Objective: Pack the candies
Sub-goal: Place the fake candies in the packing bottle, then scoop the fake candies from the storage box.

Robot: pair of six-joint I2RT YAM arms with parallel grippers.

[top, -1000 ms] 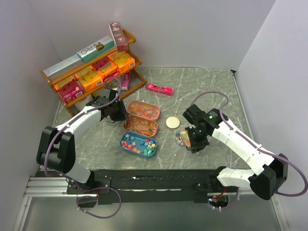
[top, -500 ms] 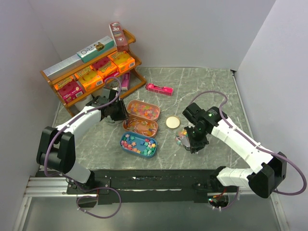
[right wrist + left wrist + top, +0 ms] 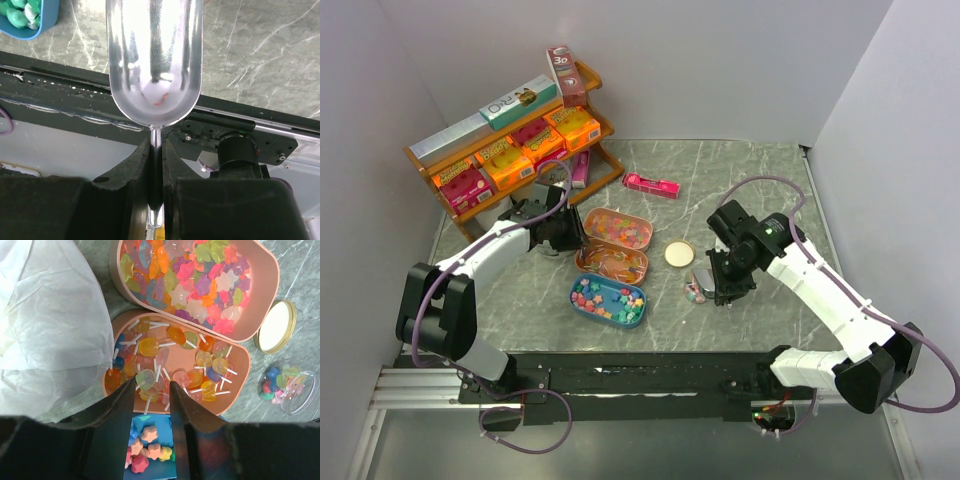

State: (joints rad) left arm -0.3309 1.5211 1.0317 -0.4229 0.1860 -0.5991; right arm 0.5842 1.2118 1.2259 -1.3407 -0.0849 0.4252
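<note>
Top external: grey marble tabletop, white walls (wooden rack back-left); left jaws narrowly apart, right jaws clamp scoop.

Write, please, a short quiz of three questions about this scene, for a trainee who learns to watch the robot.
1. True or false: the right gripper is shut on the handle of the metal scoop.
2. What fills the tin in front of the left gripper? A) lollipops B) screws C) coins
3. Short answer: is the gold lid on the clear jar?
Key: 1 true; 2 A; 3 no, it lies apart from the jar.
</note>
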